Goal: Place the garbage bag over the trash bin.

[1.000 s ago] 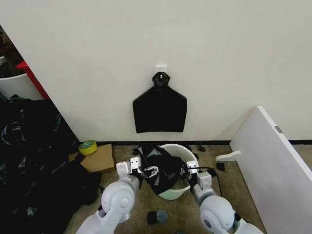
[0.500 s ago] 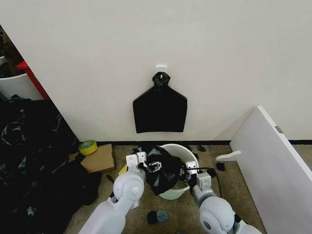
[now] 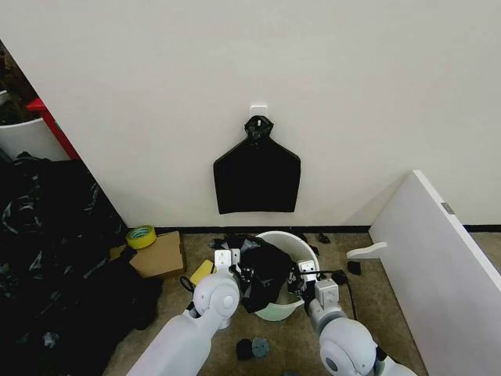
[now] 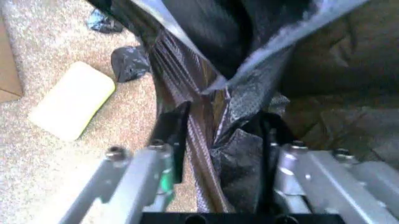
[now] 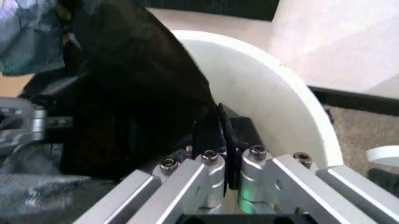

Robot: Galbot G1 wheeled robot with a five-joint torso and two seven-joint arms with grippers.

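Head view has the thin glossy black plastic garbage bag (image 3: 262, 270) bunched over the 9 o'clock side of the round cream-white plastic trash bin (image 3: 291, 244), which stands on the beige carpet floor (image 3: 391, 313) at the foot of the pale wall. Left gripper (image 3: 244, 276) is in at the bag's 9 o'clock edge; up close in the left wrist view that left gripper (image 4: 218, 140) has its dark fingers apart, with wrinkled bag film (image 4: 243, 93) running between them. Right gripper (image 3: 296, 280) sits at the bin's 3 o'clock side, and the right wrist view shows the right gripper (image 5: 219, 133) clenched on a fold of the black bag (image 5: 137, 102) just inside the white rim (image 5: 274, 88). Out at 12 o'clock, a flat black bell-shaped bundle (image 3: 257, 176) hangs on the wall; at 9 o'clock, a brown cardboard box (image 3: 156, 254) carries a yellow-green tape roll (image 3: 141, 236).
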